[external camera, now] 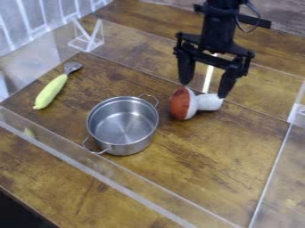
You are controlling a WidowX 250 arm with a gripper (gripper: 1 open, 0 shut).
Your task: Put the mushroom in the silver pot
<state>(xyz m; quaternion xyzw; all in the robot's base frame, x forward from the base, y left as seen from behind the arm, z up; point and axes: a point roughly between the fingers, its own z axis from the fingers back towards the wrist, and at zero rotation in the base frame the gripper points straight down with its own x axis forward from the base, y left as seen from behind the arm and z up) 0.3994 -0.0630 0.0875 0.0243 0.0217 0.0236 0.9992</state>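
Table (220, 178) — wood, spans most of the frame. Robot arm (223, 20) enters at top, right of centre. Silver pot (123, 126) left of centre, on the table, mouth up. Gripper (206, 89) upper right of centre, fingers spread apart, nothing clamped. Mushroom (183, 104) just right of the pot, apart from it, lying on its side: reddish cap toward the pot, white stem toward the right. Utensil far left (not wanted).

Step in hand, as I judge it: the grasp. Best to centre the fingers over the mushroom, straddle it, go down straight — the round cap could roll if nudged. Close gently, lift above the pot's rim before crossing left.
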